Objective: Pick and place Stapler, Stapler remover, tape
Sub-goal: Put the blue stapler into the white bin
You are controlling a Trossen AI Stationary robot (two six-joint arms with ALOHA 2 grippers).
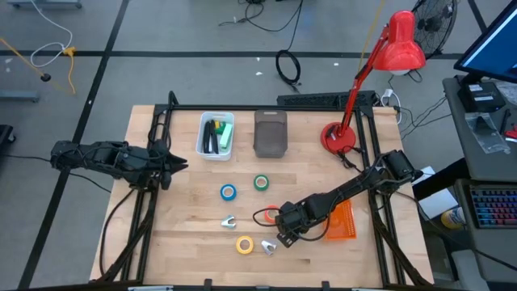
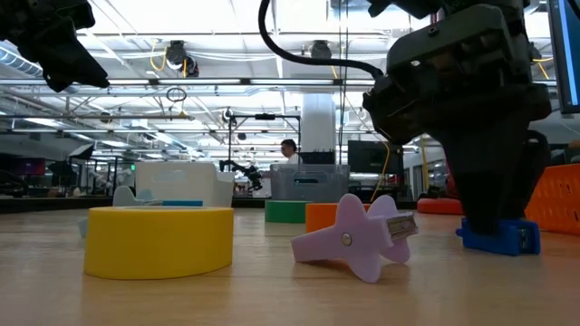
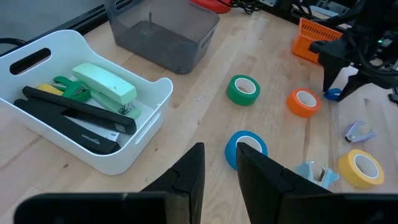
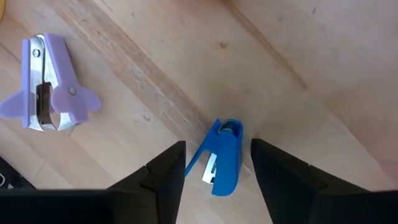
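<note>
Pale wood planks with a fine grain make up the tabletop (image 1: 186, 234). Nearest the front edge lie the yellow tape roll (image 1: 244, 244), a squat smooth ring, and just beside it a lilac plastic staple remover (image 1: 268, 246), winged in shape with a metal claw. The right gripper (image 4: 214, 162) hangs low over a small blue plastic mini stapler (image 4: 222, 155), its jaws spread to either side of the piece without touching it; the stapler lies flat on the wood.

Just beyond it sits the orange tape roll (image 3: 303, 102), partly hidden under the right arm in the high view. A pale blue staple remover (image 1: 229, 221) lies to the left, near the tabletop's middle. An orange ribbed plastic basket (image 1: 342, 222) rests beside the right arm.

Farther back stand the blue tape roll (image 1: 228, 192) and the green tape roll (image 1: 261, 183), both glossy rings lying flat and apart from each other. The left gripper (image 3: 219, 163) waits above the left side of the tabletop, jaws slightly parted and holding nothing.

At the back, a white rounded tray (image 1: 203, 149) holds a mint-green stapler (image 3: 104, 84) and a long black stapler (image 3: 78, 112). Beside it is a grey translucent bin (image 1: 271, 133), then the round base of a red desk lamp (image 1: 339, 136).
</note>
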